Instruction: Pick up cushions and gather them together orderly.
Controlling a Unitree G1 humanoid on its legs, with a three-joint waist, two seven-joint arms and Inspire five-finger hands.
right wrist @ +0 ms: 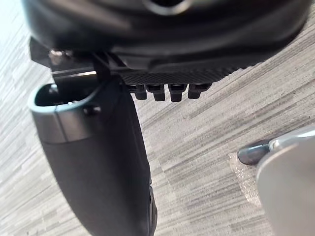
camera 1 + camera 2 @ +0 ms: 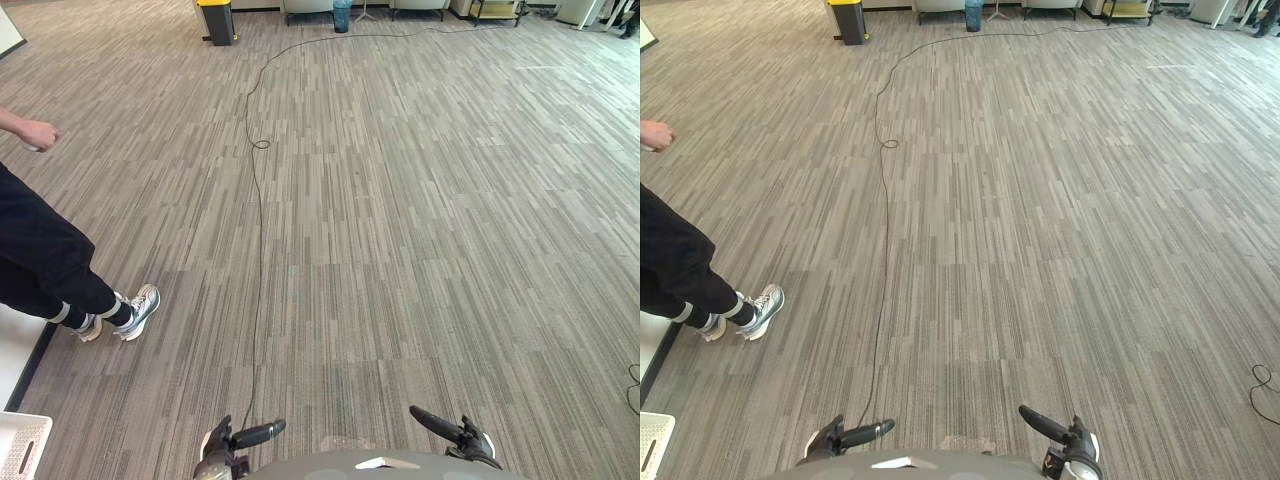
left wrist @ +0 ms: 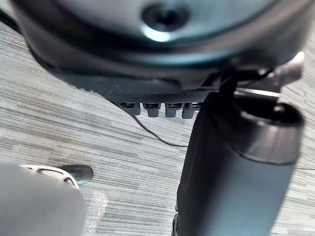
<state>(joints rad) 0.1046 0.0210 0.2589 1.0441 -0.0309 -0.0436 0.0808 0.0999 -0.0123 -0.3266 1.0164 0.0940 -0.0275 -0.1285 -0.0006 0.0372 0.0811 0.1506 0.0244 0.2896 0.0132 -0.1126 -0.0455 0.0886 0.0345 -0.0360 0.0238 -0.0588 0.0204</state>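
Since the left hand (image 2: 235, 440) and the right hand (image 2: 462, 437), both nearer the robot than the two shoes (image 2: 140, 308) of the person (image 2: 40, 265), are open and hold nothing, the job looks not yet begun, and I cannot tell where the cushions are. I count one person, one white basket (image 2: 20, 440) close by the shoes, and one yellow-topped bin (image 2: 217, 20) far past them.

Left hand (image 2: 225, 447) and right hand (image 2: 462, 436) hang relaxed.
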